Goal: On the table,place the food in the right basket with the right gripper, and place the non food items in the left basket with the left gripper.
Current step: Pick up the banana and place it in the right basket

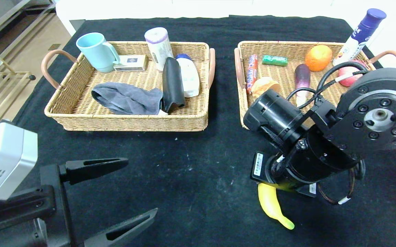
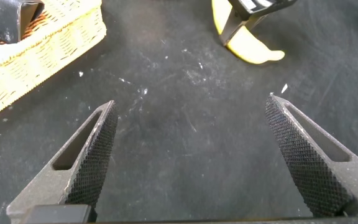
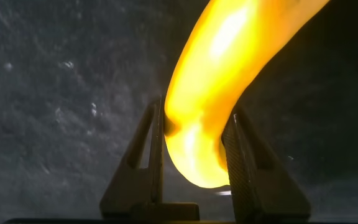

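Head view
Landmark: the right basket point(image 1: 242, 113), wicker, at the far right of the black table point(image 1: 191, 171).
Banana point(image 1: 273, 206): on the table, in front of the right basket and outside it, its green tip towards the robot.
Right gripper point(image 1: 280, 187): just in front of the right basket, pointing down over the banana's far end; the arm hides its fingers here.
In the right basket: an orange point(image 1: 318, 57), an eggplant point(image 1: 302, 79), a green pack point(image 1: 274, 60), a red tube point(image 1: 251, 72), a bun point(image 1: 263, 86).
Left basket point(image 1: 129, 121): beside the right basket, apart from it; holds a blue mug point(image 1: 96, 51), a grey cloth point(image 1: 125, 98) and a black case point(image 1: 173, 84).
Left gripper point(image 1: 115, 195): well to the left of the right basket, near the robot, fingers spread wide, nothing between them.

Left wrist view
Left gripper point(image 2: 188, 155): both fingers apart above bare table.
Banana point(image 2: 253, 46): beyond, with the right gripper's black fingers on it.

Right wrist view
Right gripper point(image 3: 194, 162): fingers clamped against both sides of the banana point(image 3: 222, 81), near its rounded end, above the table.
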### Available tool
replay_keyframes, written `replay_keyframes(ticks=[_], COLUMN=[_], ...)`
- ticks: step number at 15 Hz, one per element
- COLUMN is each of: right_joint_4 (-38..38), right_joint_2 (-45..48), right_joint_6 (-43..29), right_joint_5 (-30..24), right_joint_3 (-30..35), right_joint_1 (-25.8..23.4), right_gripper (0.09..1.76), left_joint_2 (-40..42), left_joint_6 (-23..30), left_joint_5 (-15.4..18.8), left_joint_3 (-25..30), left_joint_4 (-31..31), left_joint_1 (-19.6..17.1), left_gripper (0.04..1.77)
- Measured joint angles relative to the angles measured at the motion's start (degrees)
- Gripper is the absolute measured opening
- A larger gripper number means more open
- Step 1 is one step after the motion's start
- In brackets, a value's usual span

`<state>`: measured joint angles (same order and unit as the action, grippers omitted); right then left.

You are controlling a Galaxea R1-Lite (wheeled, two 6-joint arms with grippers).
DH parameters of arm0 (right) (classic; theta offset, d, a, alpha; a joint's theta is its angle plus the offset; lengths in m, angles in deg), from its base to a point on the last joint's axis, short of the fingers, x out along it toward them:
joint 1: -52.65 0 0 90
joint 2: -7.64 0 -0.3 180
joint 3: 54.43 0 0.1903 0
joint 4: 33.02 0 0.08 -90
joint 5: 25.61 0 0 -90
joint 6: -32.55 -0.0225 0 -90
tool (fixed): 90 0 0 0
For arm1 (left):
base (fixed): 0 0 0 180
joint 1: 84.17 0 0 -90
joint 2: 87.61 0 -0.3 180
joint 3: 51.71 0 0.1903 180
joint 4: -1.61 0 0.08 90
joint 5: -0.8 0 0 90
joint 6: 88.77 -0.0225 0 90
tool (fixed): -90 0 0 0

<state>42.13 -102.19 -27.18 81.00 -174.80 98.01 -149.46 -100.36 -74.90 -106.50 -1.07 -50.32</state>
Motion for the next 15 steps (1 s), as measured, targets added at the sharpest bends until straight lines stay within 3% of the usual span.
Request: replay_keyframes(ticks=[5,15], right_joint_4=[2.4,3.12], right_joint_2=[4.0,11.46], right_joint_6=[3.95,16.93], right_joint_5=[0.68,8.77], right_joint_3=[-0.85,-1.84], right_joint_1=[-0.07,-2.76], right_gripper=[0.66,0.66], left_joint_2=[-0.16,-0.4], left_joint_6=[-0.01,-0.11], left_joint_5=[-0.06,-0.2], left_joint_3=[-0.22,-0.13], left_joint_4=[0.01,0.06], left_joint_1=[0.0,0.0], left_gripper=[1.72,1.72])
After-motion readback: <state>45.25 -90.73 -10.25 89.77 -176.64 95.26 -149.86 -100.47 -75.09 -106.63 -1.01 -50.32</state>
